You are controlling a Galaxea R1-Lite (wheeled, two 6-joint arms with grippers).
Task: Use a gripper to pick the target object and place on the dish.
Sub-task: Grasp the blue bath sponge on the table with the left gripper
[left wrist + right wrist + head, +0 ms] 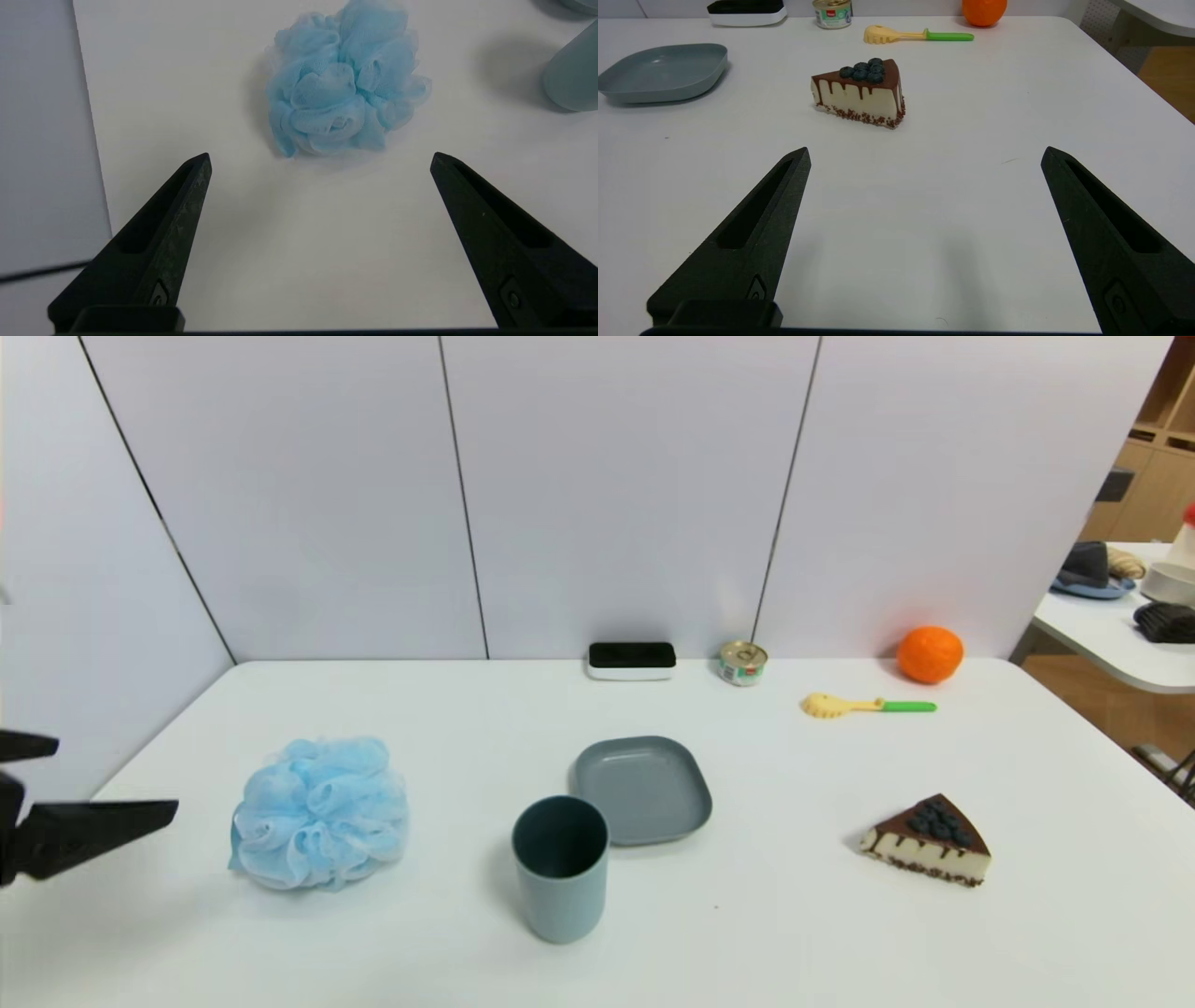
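Note:
The target object, a fluffy light-blue mesh pouf (pixel 319 812) (pixel 343 81), rests on the white table at the left. The dish (pixel 642 790) (pixel 663 70), a shallow grey-blue square plate, lies empty near the table's middle. My left gripper (pixel 112 775) (pixel 320 158) hovers at the far left edge, just left of the pouf, open with nothing between its black fingers. My right gripper (pixel 924 154) is out of the head view; its own camera shows it open over bare table, a cake slice ahead of it.
A tall grey-blue cup (pixel 560 868) stands between pouf and dish, close to the dish's front corner. A cake slice (pixel 929 840) sits at right. Along the back are a black-and-white box (pixel 632 660), a small can (pixel 743 664), a yellow-green toy fork (pixel 864 706) and an orange ball (pixel 930 654).

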